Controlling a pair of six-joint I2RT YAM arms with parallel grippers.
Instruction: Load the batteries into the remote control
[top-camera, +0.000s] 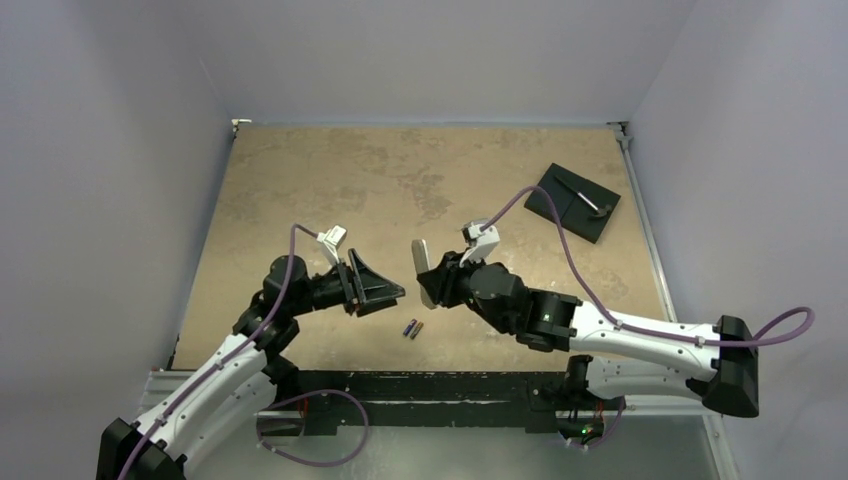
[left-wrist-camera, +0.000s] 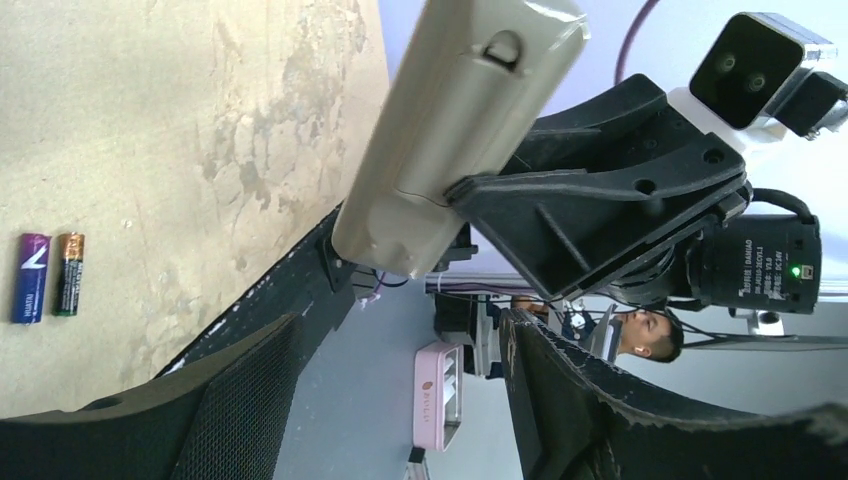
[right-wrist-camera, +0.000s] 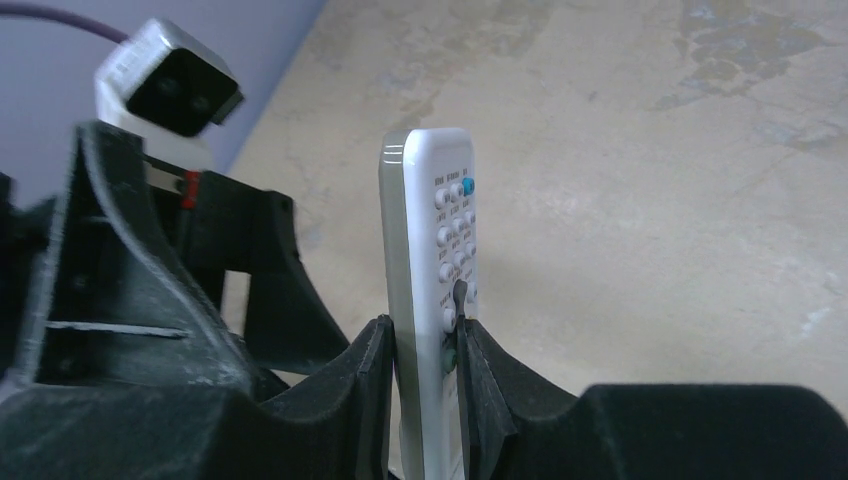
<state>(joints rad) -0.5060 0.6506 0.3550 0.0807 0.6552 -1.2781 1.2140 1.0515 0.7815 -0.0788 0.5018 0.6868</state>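
Two batteries (top-camera: 412, 328) lie side by side, a narrow gap between them, on the tan surface (top-camera: 330, 180) near its front edge, between the two arms and just nearer than the gap between their hands. From the left wrist, one is purple with a white slanted mark and the other dark green with a copper end; the fine print on both is too small to read. One remote (right-wrist-camera: 438, 250) is off the surface, standing upright in the right hand (right-wrist-camera: 428, 345), whose fingers pinch its lower part front and back. Its white face carries rows of small round buttons, one of them blue near the top, with tiny labels that cannot be read. From the left wrist its beige-grey back shows a seam across it and a half-round notch. One left hand (top-camera: 385, 288) faces the remote from just beside it, jaws wide and holding nothing. One black plate (top-camera: 573, 200) sits near the far right corner, well apart from the rest, with one thin grey strip (top-camera: 578, 194) lying on it. One motor (left-wrist-camera: 760, 265) on the right arm bears white print too blurred to read and a green light
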